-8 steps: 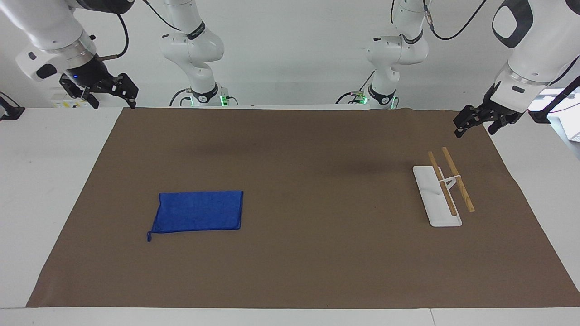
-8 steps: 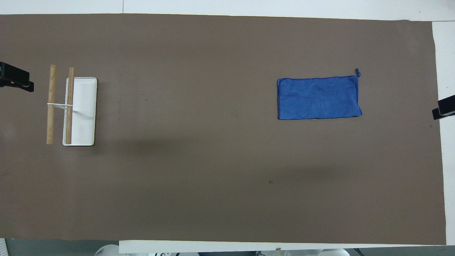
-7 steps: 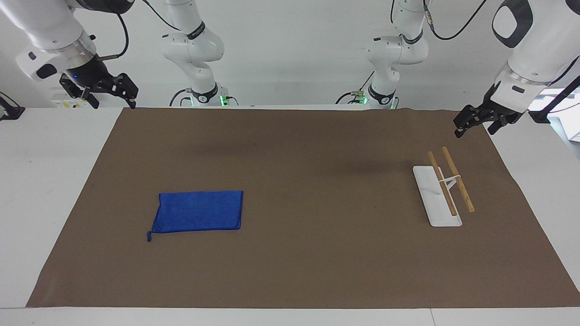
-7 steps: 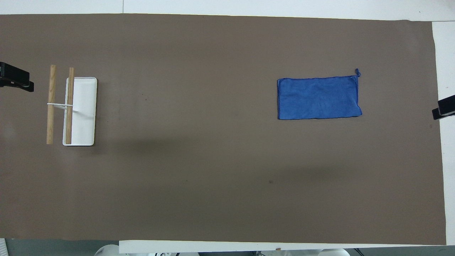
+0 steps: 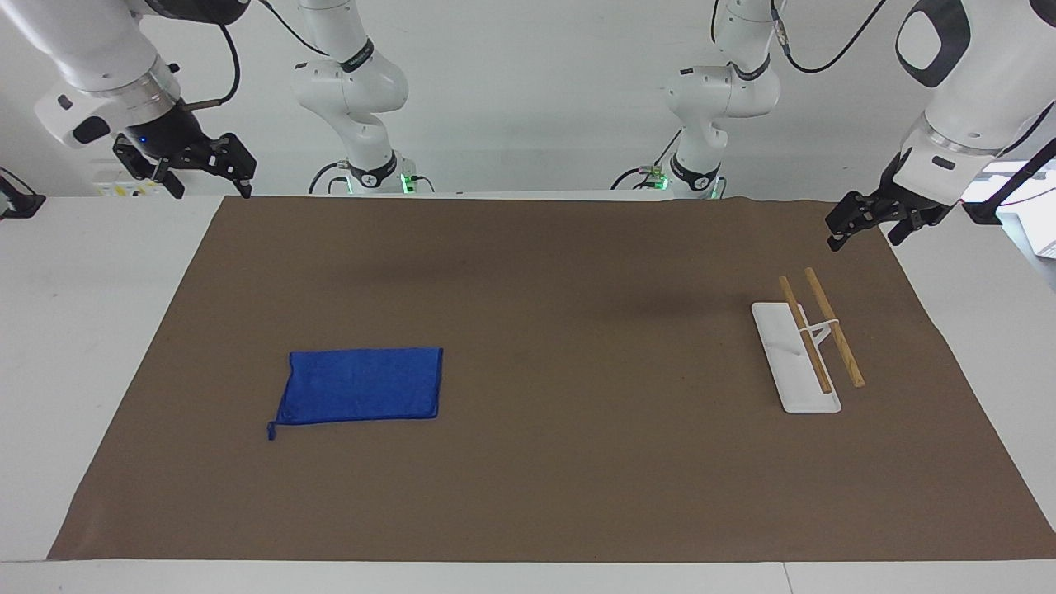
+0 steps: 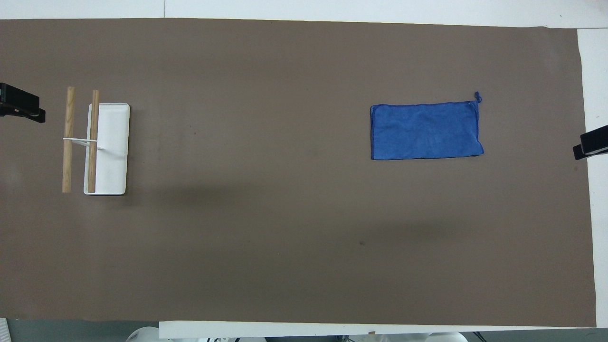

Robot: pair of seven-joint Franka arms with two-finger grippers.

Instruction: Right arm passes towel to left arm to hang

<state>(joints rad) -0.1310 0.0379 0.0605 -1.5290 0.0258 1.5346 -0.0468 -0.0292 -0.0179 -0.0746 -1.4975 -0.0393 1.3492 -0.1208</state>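
Note:
The blue towel (image 5: 360,385) lies flat on the brown mat, toward the right arm's end of the table, its small loop at one corner; it also shows in the overhead view (image 6: 424,131). My right gripper (image 5: 212,190), with the blue wrist light, hangs open and empty in the air over the mat's edge at the right arm's end; only its tip (image 6: 590,144) shows in the overhead view. My left gripper (image 5: 864,240) hangs open and empty over the mat's edge by the rack; its tip (image 6: 20,104) shows at the overhead view's edge.
A towel rack (image 5: 808,346) with a white base and two wooden rods stands on the mat toward the left arm's end; it also shows in the overhead view (image 6: 109,147). The brown mat (image 5: 577,462) covers most of the white table.
My right gripper has shifted slightly in toward the mat. The towel, the rack and the left arm have not moved.

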